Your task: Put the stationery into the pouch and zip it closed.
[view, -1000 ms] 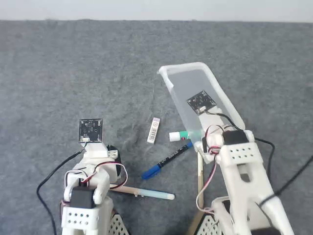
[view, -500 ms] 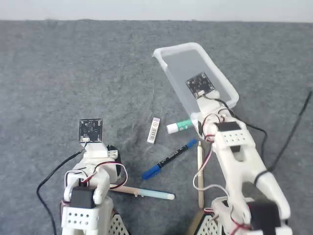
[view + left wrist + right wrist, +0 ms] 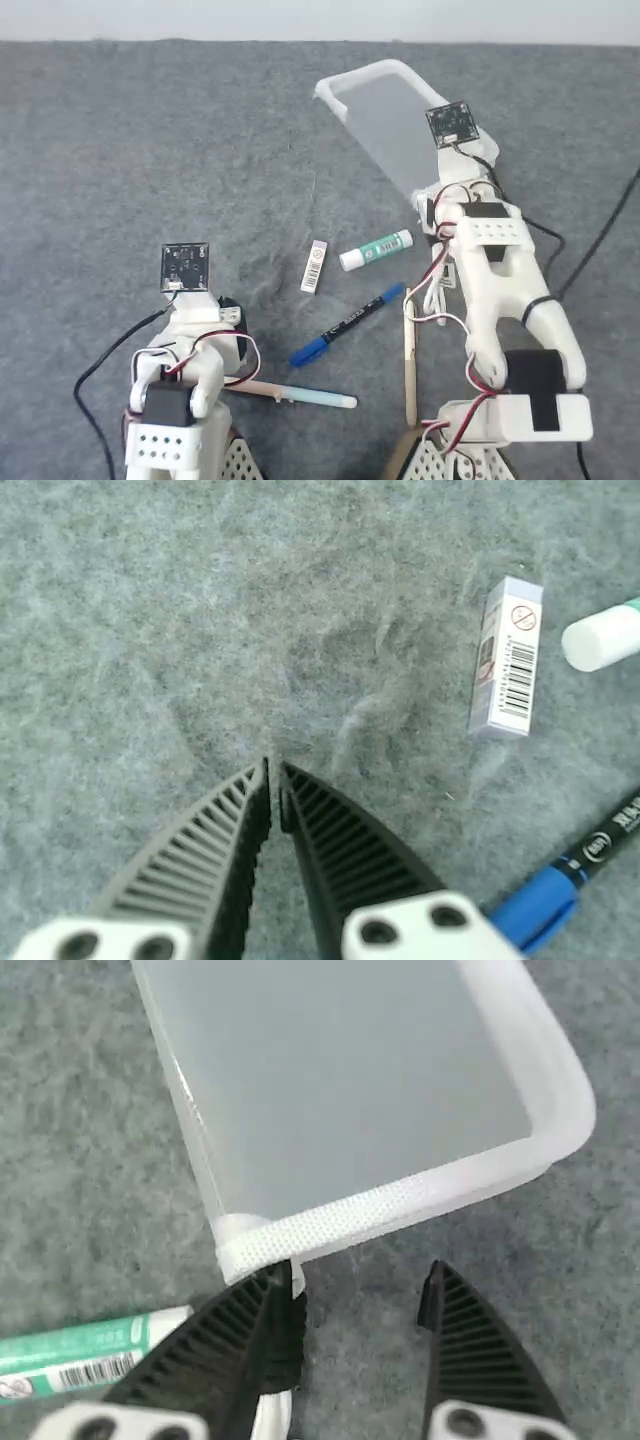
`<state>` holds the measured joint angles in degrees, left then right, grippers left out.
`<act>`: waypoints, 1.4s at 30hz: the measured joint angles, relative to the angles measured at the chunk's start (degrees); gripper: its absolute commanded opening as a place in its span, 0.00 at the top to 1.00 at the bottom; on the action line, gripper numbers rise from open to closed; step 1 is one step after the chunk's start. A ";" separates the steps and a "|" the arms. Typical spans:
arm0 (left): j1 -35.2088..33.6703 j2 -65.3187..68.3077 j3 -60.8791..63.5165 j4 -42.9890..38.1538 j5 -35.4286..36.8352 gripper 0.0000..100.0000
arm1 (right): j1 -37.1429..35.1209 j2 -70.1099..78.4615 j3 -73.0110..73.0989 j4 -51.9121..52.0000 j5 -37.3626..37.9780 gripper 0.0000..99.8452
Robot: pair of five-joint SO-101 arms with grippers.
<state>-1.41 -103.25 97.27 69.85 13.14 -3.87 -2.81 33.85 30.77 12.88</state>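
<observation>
**Right pincer open at the pouch's end, stationery outside it**

High view: the translucent pouch (image 3: 380, 115) lies slanted on the grey mat (image 3: 150, 130), at the far side ahead of the right arm. The right gripper (image 3: 360, 1285) stands about half open and empty at the pouch's near end. One finger (image 3: 260, 1330) sits at the corner of the zip edge – contact cannot be told. The left gripper (image 3: 275, 775) is all but closed, gripping nothing, low over bare mat.

All the stationery lies outside the pouch – glue stick (image 3: 375, 249) nearest it, then boxed eraser (image 3: 315, 266), blue marker (image 3: 345, 325), wooden pencil (image 3: 408, 360), and a pale-blue pen (image 3: 295, 394) beside the left arm's base.
</observation>
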 measured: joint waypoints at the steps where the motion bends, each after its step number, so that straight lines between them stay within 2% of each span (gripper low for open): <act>1: 0.09 0.00 0.00 0.00 0.00 0.99 | -0.09 -0.70 0.00 0.00 0.00 0.80; 5: 0.09 0.00 0.00 0.00 0.00 0.99 | 0.00 -5.80 -1.23 3.52 0.00 0.80; 10: 0.09 0.00 0.00 0.00 0.00 0.99 | -0.44 -11.87 -4.75 18.02 -0.18 0.80; 16: 0.09 0.00 0.00 0.00 0.00 0.99 | -6.42 -12.57 -2.90 29.10 -0.18 0.80; 20: 0.00 0.00 0.00 0.00 0.00 0.99 | -9.49 -12.57 1.05 27.78 -0.18 0.80; 28: 0.09 0.00 0.00 0.00 0.00 0.99 | -8.00 -11.60 3.78 19.08 -0.18 0.80; 42: 0.09 0.00 0.00 0.00 0.00 0.99 | -4.13 14.07 -11.08 17.41 -0.18 0.80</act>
<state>-1.32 -103.25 97.27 69.85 13.14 -8.00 11.25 22.77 48.18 12.70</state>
